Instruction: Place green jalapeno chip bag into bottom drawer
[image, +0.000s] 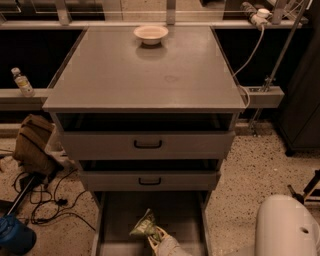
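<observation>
Claw (155, 235) is sitting at the near edge of the scene, low over the bottom drawer (176, 211), reaching in from the near right on a pale arm (172, 246). It's clamping the near end of the chip bag (143, 225). The bag is standing tilted, its green and white crinkled body pointing up and to the far left from the claw. It's hanging inside the drawer's outline, left of centre, towards the near side. Can't tell whether its lower edge is touching the drawer floor. The bottom drawer is sticking out well past the two drawers above it, showing a bare grey floor and thin side walls. Middle drawer (150, 180) and top drawer (148, 144) are showing grey fronts with black handles, each with a dark gap above it. On the cabinet's top surface (145, 80) a white bowl (151, 34) is resting at the far edge, near centre. The robot's white body (287, 227) is filling the near right corner. On the left, a water bottle (22, 82) is standing on a ledge, a brown bag (32, 145) is slumping on the speckled floor, and black cables (47, 202) are trailing beside a blue object (15, 239).
</observation>
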